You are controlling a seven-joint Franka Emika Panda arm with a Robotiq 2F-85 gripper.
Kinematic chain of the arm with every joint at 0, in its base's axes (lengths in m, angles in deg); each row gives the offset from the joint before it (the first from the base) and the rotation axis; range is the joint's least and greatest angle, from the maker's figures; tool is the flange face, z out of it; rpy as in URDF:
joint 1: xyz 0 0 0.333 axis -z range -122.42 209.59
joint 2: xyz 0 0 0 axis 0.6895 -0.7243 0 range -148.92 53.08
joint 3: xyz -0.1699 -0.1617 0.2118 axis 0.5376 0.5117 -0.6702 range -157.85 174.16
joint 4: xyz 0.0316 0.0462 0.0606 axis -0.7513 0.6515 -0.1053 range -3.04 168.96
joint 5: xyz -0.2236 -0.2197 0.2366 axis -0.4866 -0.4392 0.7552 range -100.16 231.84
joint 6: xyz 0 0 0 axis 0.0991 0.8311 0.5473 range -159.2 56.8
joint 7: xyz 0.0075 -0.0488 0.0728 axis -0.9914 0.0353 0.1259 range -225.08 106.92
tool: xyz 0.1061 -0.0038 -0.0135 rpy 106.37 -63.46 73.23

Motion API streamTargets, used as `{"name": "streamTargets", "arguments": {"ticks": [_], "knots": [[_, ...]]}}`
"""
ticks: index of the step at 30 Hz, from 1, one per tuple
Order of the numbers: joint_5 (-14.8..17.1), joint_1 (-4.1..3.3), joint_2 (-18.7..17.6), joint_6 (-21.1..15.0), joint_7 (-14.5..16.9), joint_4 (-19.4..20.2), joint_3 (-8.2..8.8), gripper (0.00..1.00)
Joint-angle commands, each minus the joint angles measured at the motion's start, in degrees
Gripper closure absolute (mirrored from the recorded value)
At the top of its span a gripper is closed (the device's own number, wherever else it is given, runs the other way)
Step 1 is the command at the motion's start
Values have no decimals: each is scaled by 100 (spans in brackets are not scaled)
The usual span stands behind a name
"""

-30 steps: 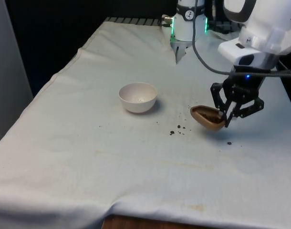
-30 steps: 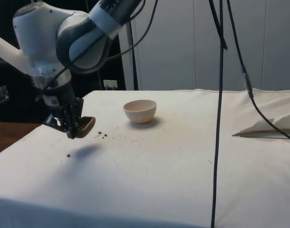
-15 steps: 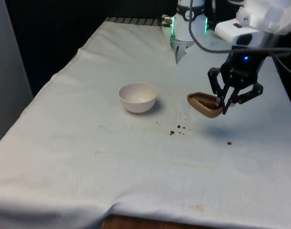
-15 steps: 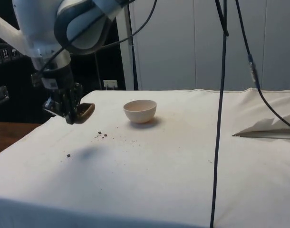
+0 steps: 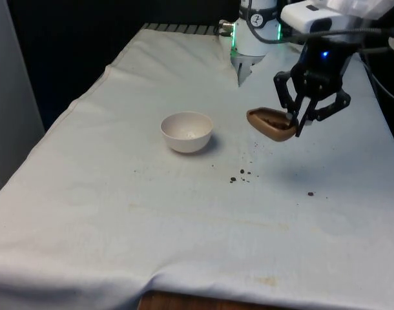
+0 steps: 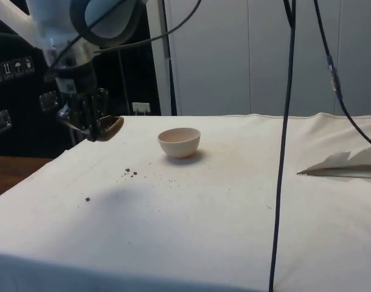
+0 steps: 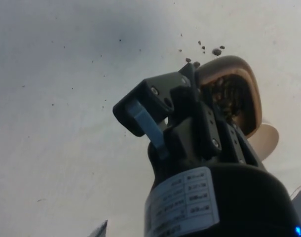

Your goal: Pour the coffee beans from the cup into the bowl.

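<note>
Above the cloth (image 5: 184,213), well right of the bowl (image 5: 186,131) in the front view, hangs the cup (image 5: 271,124), pinched at its rim by the gripper (image 5: 299,120) and tilted. Beans (image 7: 228,94) inside, a few strays (image 5: 239,175) spilled. Bowl looks empty. Lift still under way; carry and pour left.

The worktop (image 5: 119,213) is covered in matt white cloth, faintly creased and stained. The bowl (image 5: 186,131) looks smooth, pale and slightly glossy, like ceramic or plastic. The cup (image 5: 270,124) is a smooth tan-brown shell with a soft sheen, holding dark, rough beans (image 7: 228,96). The gripper (image 5: 299,123) is matt black, hard plastic or metal, with small shiny screws.
</note>
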Motion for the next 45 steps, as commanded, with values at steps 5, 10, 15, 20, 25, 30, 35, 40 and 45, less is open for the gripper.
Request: {"name": "streamTargets", "arguments": {"ticks": [5,10,15,20,25,30,35,40,45], "knots": [[92,57,149,0,92,103,11,100],[264,166,361,-40,241,298,-17,100],[321,212,516,-46,298,441,-11,100],[304,206,642,0,286,567,40,100],[407,298,894,-115,378,871,29,100],[367,286,980,-46,361,974,74,100],[498,390,1243,-304,516,1369,97,100],[573,418,1404,-470,619,1627,172,100],[693,430,1536,-607,768,1839,264,100]]}}
